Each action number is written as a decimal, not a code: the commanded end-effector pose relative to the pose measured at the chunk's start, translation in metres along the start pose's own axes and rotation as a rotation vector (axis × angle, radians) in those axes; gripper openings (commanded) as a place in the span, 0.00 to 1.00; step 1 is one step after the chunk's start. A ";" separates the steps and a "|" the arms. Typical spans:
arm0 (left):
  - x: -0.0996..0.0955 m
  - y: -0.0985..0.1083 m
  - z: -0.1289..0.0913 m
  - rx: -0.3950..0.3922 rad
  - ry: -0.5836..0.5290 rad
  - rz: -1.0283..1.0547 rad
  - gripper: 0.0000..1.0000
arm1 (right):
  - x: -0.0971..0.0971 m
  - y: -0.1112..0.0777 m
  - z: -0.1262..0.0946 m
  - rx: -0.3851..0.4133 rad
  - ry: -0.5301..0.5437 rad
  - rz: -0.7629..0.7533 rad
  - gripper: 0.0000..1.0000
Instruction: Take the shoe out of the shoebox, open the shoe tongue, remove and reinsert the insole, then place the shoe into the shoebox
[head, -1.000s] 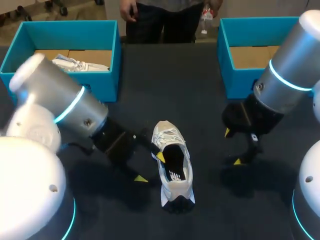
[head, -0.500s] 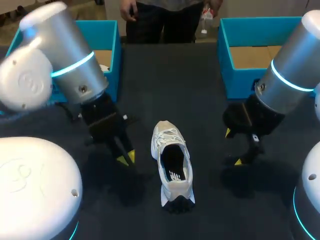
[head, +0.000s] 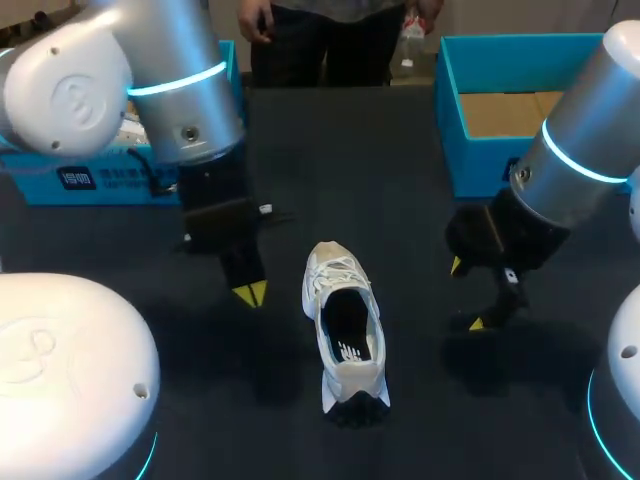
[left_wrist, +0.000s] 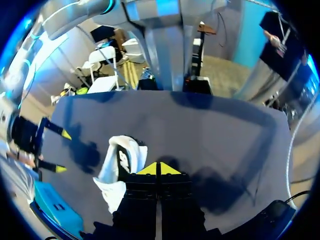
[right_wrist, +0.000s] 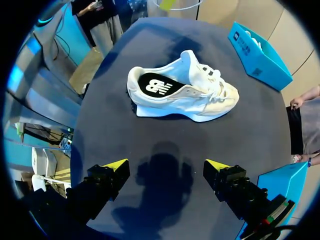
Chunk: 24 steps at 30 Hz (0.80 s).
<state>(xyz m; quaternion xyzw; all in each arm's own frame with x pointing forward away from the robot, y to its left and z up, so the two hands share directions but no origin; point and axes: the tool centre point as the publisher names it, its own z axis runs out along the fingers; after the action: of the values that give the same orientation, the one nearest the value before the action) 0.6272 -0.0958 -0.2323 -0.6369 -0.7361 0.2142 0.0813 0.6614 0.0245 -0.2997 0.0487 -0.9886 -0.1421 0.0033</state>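
A white sneaker with a black insole lies upright on the dark table, toe pointing away from me. My left gripper hangs shut and empty just left of the shoe, its yellow tips pressed together. From the left wrist view the shoe lies beside the shut left gripper. My right gripper stands open to the right of the shoe, well apart from it. In the right wrist view the shoe lies on its sole ahead of the open right gripper, with bare table between them.
A blue shoebox stands at the back left, mostly hidden by my left arm, and seems to hold another white shoe. A second blue shoebox with a cardboard floor stands at the back right, just behind my right arm.
My left gripper, open at the shoe's collar a second ago, has pulled away to the left and shut on nothing. Shoe and right arm have not moved.
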 end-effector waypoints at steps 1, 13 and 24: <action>-0.026 -0.008 -0.003 -0.077 0.273 0.069 0.00 | 0.001 0.000 0.001 0.001 -0.002 -0.001 1.00; -0.026 -0.006 -0.001 -0.071 0.283 0.070 0.00 | 0.001 -0.035 -0.030 0.070 0.006 0.008 1.00; -0.034 -0.018 0.029 -0.063 0.281 0.120 0.00 | 0.002 -0.083 -0.055 0.035 -0.049 0.058 1.00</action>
<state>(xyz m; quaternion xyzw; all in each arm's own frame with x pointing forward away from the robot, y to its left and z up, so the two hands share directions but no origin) 0.6060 -0.1326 -0.2421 -0.7045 -0.6859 0.1113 0.1442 0.6814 -0.0558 -0.2749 0.0167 -0.9936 -0.1114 -0.0018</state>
